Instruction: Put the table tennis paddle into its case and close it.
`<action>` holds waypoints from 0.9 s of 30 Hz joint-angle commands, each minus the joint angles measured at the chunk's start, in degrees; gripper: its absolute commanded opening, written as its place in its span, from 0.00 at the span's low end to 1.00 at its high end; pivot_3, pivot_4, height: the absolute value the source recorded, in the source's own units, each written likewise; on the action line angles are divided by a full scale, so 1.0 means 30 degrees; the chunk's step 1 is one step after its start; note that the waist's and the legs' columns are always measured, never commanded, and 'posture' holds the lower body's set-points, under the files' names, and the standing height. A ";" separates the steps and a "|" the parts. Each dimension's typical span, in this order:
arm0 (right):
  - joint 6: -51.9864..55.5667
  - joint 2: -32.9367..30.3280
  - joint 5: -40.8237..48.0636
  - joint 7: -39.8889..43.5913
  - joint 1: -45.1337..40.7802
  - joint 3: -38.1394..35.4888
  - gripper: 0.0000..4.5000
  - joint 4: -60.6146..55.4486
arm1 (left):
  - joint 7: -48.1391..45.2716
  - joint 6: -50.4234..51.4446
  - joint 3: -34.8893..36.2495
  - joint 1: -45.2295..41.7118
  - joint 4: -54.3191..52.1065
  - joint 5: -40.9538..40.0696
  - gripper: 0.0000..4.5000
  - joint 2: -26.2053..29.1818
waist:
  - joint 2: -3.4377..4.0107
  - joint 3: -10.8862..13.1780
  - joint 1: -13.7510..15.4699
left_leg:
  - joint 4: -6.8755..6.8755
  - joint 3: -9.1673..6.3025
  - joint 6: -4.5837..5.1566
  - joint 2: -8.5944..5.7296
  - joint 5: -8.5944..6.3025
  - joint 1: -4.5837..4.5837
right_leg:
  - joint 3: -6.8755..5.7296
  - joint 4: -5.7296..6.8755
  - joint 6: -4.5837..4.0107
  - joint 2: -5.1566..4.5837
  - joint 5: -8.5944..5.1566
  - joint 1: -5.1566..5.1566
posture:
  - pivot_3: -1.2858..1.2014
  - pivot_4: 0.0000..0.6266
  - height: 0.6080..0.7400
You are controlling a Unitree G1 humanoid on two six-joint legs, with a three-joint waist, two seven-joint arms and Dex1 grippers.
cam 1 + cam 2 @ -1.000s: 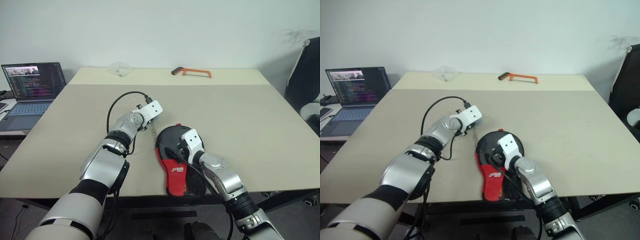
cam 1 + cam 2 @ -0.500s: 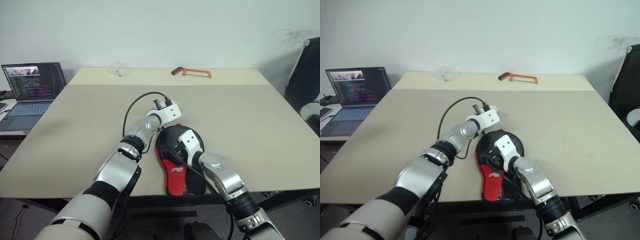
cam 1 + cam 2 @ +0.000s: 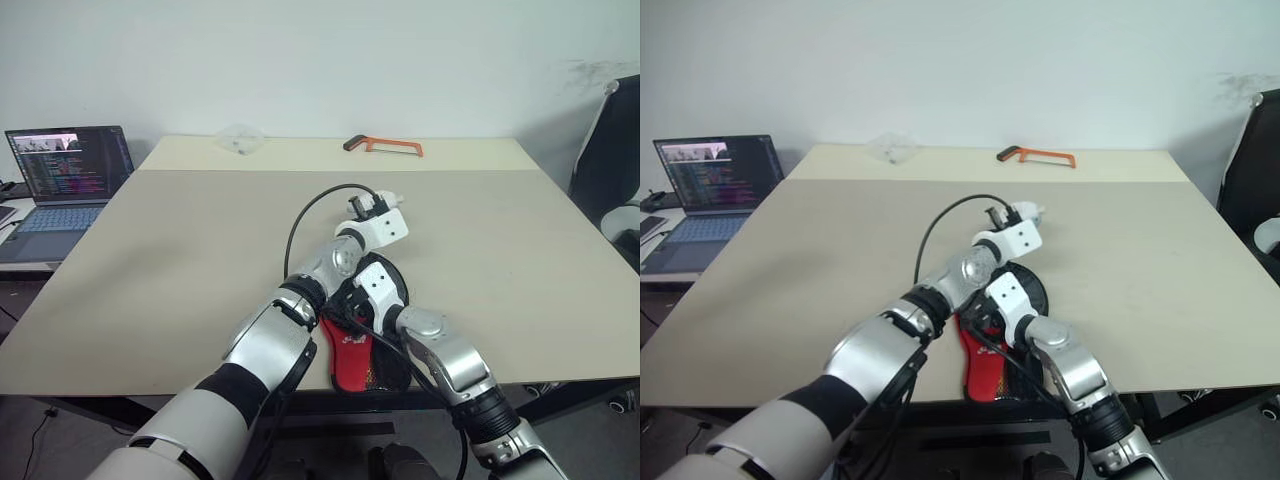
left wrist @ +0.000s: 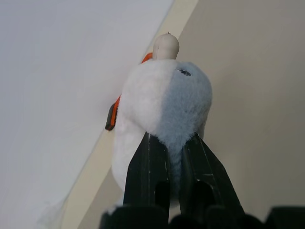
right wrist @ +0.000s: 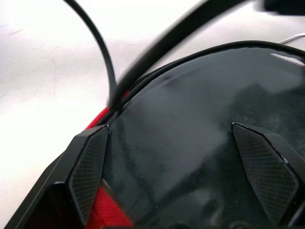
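The case [image 3: 352, 345] lies flat near the table's front edge, black on top with a red lower panel and a white logo. My right gripper [image 5: 169, 129] hovers open just over its round black top [image 5: 190, 143], both fingers [image 5: 90, 171] spread wide, red fabric showing at the rim. I cannot tell whether that smooth black surface is the table tennis paddle's face or the case's cover. My left gripper [image 4: 172, 143] is shut on a small fluffy white-and-grey lump [image 4: 167, 95], held above the table just beyond the case's far edge [image 3: 390, 200]. The left forearm crosses over the case.
An orange hacksaw [image 3: 383, 146] and a clear plastic piece [image 3: 240, 138] lie at the far edge of the beige table [image 3: 480, 250]. An open laptop [image 3: 65, 175] stands on a side surface to the left. A black chair [image 3: 610, 160] is at the right.
My left arm has swung to the right, from beside the case to above its far edge, carrying the fluffy lump. The right gripper has stayed over the case.
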 commanded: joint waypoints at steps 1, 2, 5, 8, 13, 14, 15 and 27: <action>0.1367 0.0045 0.0048 0.0281 0.0863 0.0635 1.00 0.0676 | 0.0693 -0.1084 0.0099 -0.1369 -0.0653 0.0030 0.00 -0.0708 | 0.0000 0.0000 0.0001 | 0.0000 -0.0001 0.0000 0.0000 0.0000 0.0001 | -0.0001 -0.0001 0.0003 0.0000 -0.0002 0.0003 | 0.52 0.24 1.00; 0.1433 0.0065 0.0051 0.0280 0.0901 0.0661 1.00 0.0610 | 0.0666 -0.1201 0.0135 -0.1439 -0.0650 -0.0013 0.00 -0.0912 | 0.0000 0.0000 -0.0001 | 0.0000 -0.0001 0.0000 0.0000 0.0000 0.0002 | -0.0001 -0.0001 0.0006 0.0000 -0.0004 0.0003 | 0.52 0.24 1.00; 0.1595 0.0116 0.0057 0.0265 0.1023 0.0705 1.00 0.0444 | 0.0154 -0.1649 0.0414 -0.1478 -0.0651 -0.0364 0.00 -0.1537 | 0.0002 -0.0001 0.0017 | -0.0001 -0.0003 0.0000 -0.0001 0.0000 0.0002 | -0.0004 -0.0006 0.0011 0.0001 -0.0007 0.0005 | 0.52 0.24 1.00; 0.1730 0.0128 0.0067 0.0260 0.1159 0.0699 1.00 0.0308 | -0.1632 -0.2174 0.1345 -0.1247 -0.0721 -0.1456 0.00 -0.2445 | 0.0005 -0.0004 0.0115 | -0.0001 -0.0010 0.0000 -0.0010 0.0000 0.0001 | -0.0013 -0.0012 0.0012 -0.0004 -0.0008 0.0012 | 0.52 0.24 1.00; 0.1820 0.0102 0.0048 0.0261 0.1375 0.0584 1.00 0.0127 | -0.5772 -0.1314 0.2248 -0.0479 -0.0657 -0.2540 0.00 -0.2974 | 0.0006 -0.0004 0.0170 | -0.0001 -0.0009 0.0001 -0.0018 0.0000 -0.0002 | -0.0017 -0.0019 0.0013 -0.0006 -0.0008 0.0013 | 0.52 0.24 1.00; 0.1819 0.0106 0.0044 0.0263 0.1408 0.0568 1.00 0.0113 | -0.6719 -0.1110 0.2395 -0.0339 -0.0655 -0.2726 0.00 -0.2912 | 0.0009 -0.0006 0.0169 | -0.0001 -0.0009 0.0001 -0.0017 0.0000 0.0001 | -0.0017 -0.0019 0.0013 -0.0003 -0.0009 0.0014 | 0.52 0.24 1.00; 0.1815 0.0115 0.0039 0.0265 0.1423 0.0553 1.00 0.0115 | -0.7151 -0.1020 0.2387 -0.0263 -0.0675 -0.2740 0.00 -0.2789 | 0.0011 -0.0008 0.0168 | 0.0000 -0.0009 0.0001 -0.0017 0.0000 0.0005 | -0.0017 -0.0016 0.0013 -0.0003 -0.0009 0.0018 | 0.52 0.24 1.00; 0.1665 0.0244 0.0171 0.0478 0.1197 0.0358 1.00 0.0690 | -1.1642 -0.0222 0.2521 -0.0515 -0.1090 -0.3086 0.53 0.0102 | 0.0018 -0.0016 -0.0069 | -0.0001 0.0015 0.0003 0.0010 0.0000 0.0092 | 0.0010 -0.0012 0.0022 0.0027 -0.0016 0.0081 | 0.52 0.24 1.00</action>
